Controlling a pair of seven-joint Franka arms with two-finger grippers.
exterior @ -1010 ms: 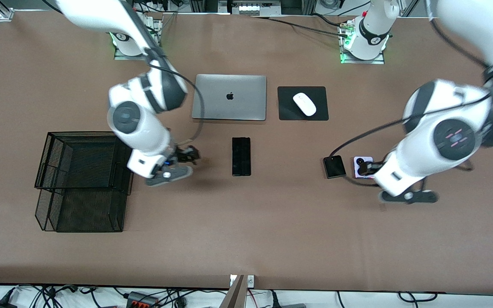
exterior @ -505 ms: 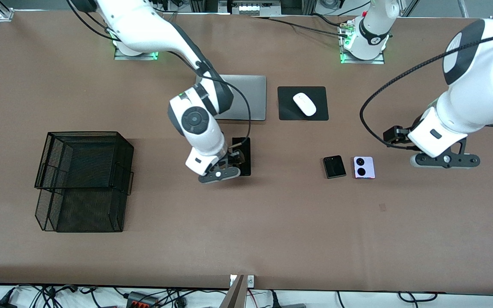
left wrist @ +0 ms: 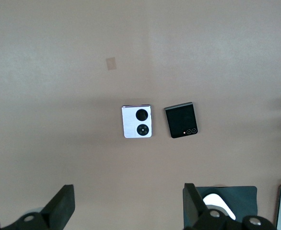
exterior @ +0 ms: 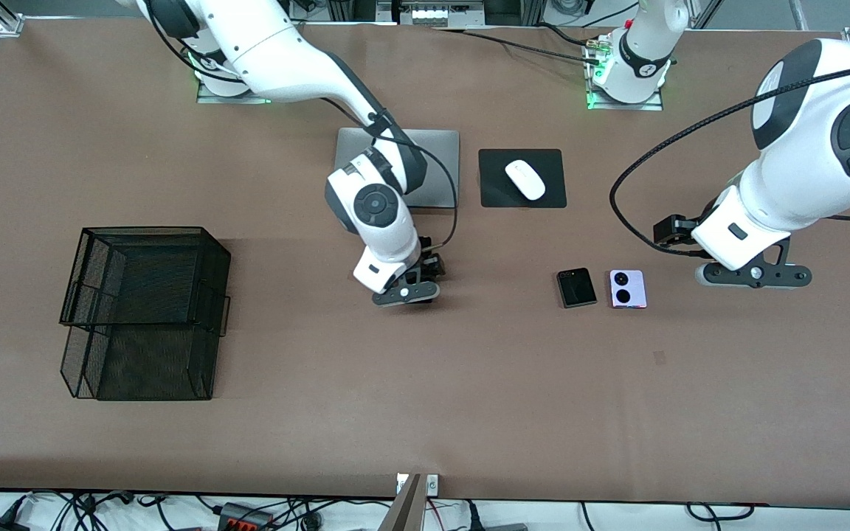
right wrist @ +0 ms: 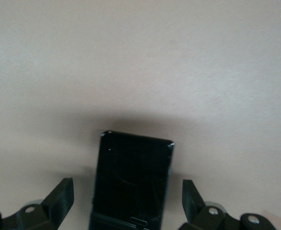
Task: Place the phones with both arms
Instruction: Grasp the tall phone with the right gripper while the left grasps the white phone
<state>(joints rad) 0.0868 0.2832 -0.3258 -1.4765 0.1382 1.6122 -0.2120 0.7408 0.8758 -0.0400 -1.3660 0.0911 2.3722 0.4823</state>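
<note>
The long slim black phone [right wrist: 131,182] lies flat on the table between the spread fingers of my right gripper [right wrist: 127,199], which is open with a gap on each side. In the front view my right gripper [exterior: 406,291] hides that phone. The small black flip phone [exterior: 576,287] and the lilac-white phone with two black circles [exterior: 627,288] lie side by side toward the left arm's end. My left gripper [exterior: 753,275] hovers open beside the lilac-white phone [left wrist: 137,121], even nearer to that end, holding nothing. The left wrist view also shows the black flip phone [left wrist: 181,120].
A black wire-mesh basket [exterior: 144,310] stands at the right arm's end. A silver laptop [exterior: 436,169] and a white mouse [exterior: 524,179] on a black pad [exterior: 554,192] lie farther from the front camera than the phones. A small patch [exterior: 660,358] marks the table.
My right arm swung from beside the basket to over the long black phone. My left arm lifted off the small phones and moved toward its own end of the table.
</note>
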